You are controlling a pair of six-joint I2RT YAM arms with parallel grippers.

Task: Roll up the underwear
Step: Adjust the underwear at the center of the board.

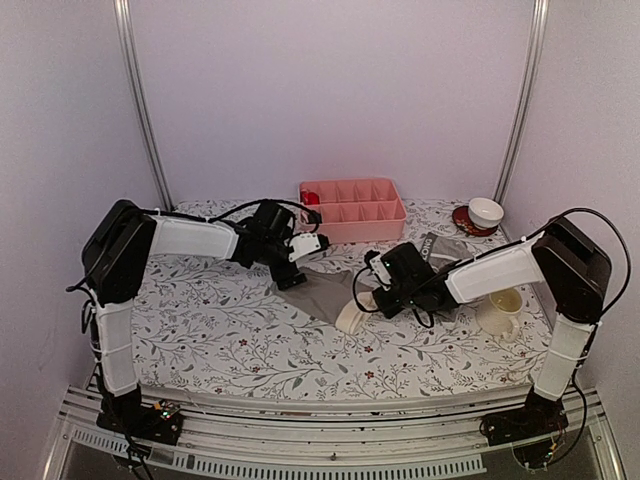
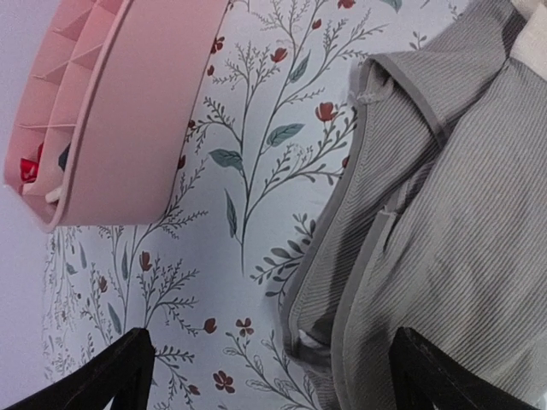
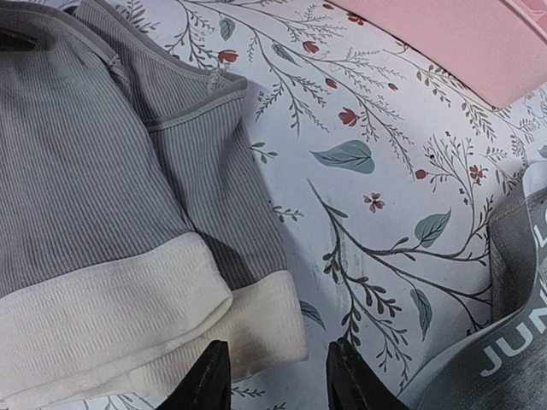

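Note:
The grey briefs [image 1: 335, 290] lie spread on the flowered cloth between the two arms, with their pale waistband [image 3: 128, 316] folded over toward the near side. My left gripper [image 2: 275, 386] hovers over the far leg edge of the briefs [image 2: 444, 213], jaws wide apart and holding nothing. My right gripper [image 3: 278, 383] is open, and the corner of the pale waistband lies between its fingertips [image 3: 205, 376] without being pinched. The grey boxer-briefs [image 3: 513, 342], with a dark white-lettered waistband, lie just to the right [image 1: 440, 248].
A pink divided tray [image 1: 350, 210] stands at the back middle, close to the left gripper [image 1: 290, 277]. A white bowl on a red saucer [image 1: 485, 212] is at the back right. A pale mug [image 1: 503, 310] stands under the right arm.

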